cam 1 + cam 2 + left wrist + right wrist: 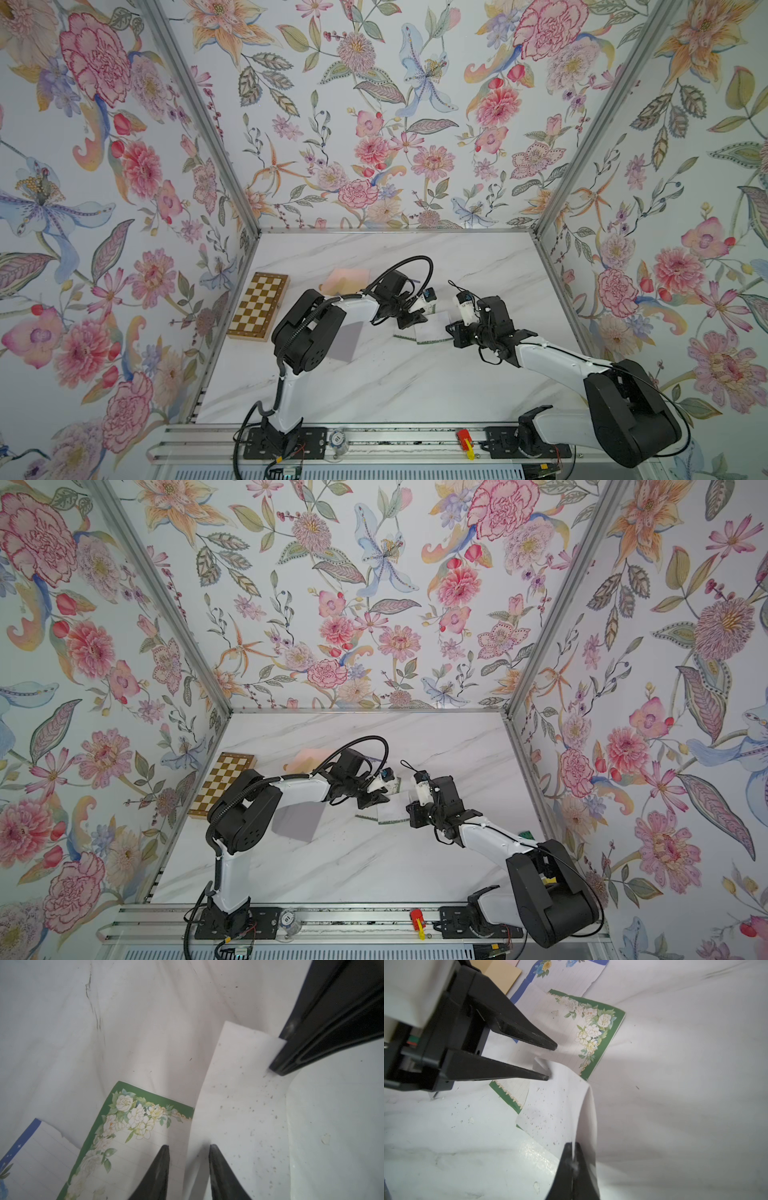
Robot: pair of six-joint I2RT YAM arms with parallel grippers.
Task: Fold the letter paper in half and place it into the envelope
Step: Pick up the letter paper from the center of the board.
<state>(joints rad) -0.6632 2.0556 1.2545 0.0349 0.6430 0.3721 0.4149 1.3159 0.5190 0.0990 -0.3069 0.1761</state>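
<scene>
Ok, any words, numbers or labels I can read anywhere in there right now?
No text reads clearly.
On the disc on the front rail: a mark, maybe two digits, too small to read.
On the green-bordered paper: ruled lines and flowers, no writing.
On the blue-bordered paper: ruled lines, no writing.
On the chessboard: squares only.

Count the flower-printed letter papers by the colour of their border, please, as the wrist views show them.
green-bordered letter paper: 1
blue-bordered letter paper: 1
Total: 2
</scene>
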